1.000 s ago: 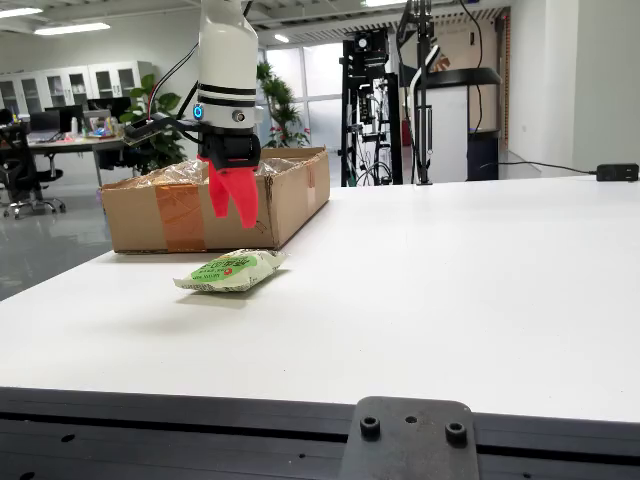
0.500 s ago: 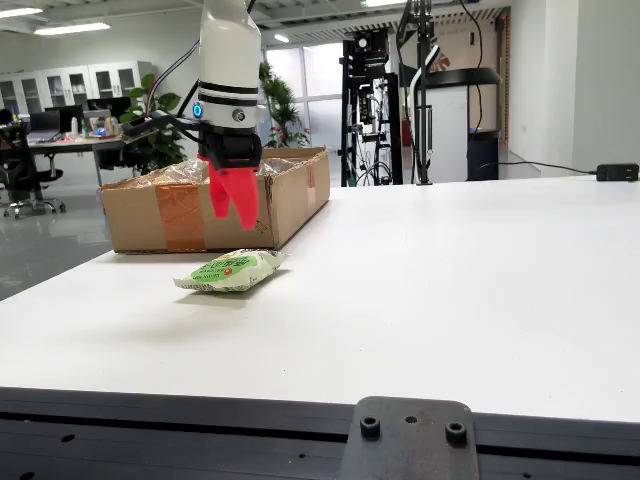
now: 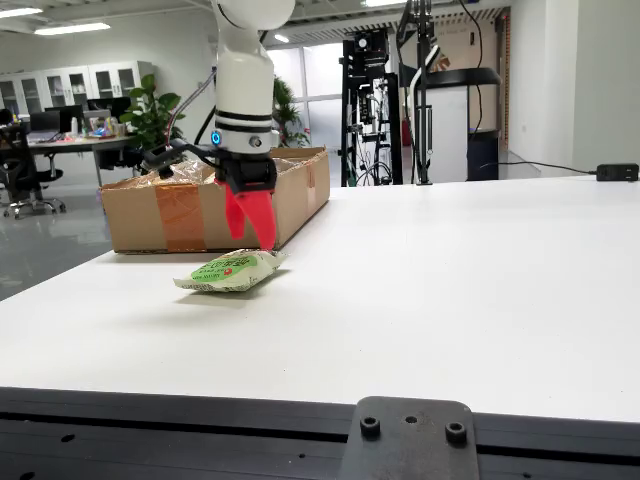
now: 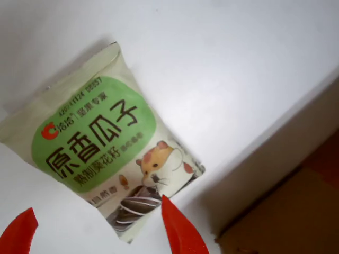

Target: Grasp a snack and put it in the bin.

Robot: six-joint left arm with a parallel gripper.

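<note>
A dark metal bracket (image 3: 405, 440) with bolts sits at the near edge of the white desk (image 3: 450, 290) in the view from the side. Further back on the desk lies the snack packet (image 3: 232, 270), a cream pouch with a green label, lying flat and a little lifted at its near end. The white arm (image 3: 245, 80) comes straight down from above, its wrist vertical, a blue light on its collar. The red claw (image 3: 252, 238) points downward, its tips just above the far edge of the packet; from this side the fingers overlap, so their spread cannot be read here. Behind the arm stands an open cardboard box (image 3: 180, 215) patched with brown tape, crinkled wrappers showing over its rim.

In the view that rides on the claw, the snack packet (image 4: 100, 143) fills much of the left half, lying diagonally on the desk (image 4: 228, 63), with a hamster picture and sunflower seeds printed at its lower end. Two red fingertips (image 4: 180, 227) rise from the bottom edge, set wide apart, the packet's lower corner between them and nothing gripped. The brown side of the cardboard box (image 4: 288, 217) shows at lower right.
</note>
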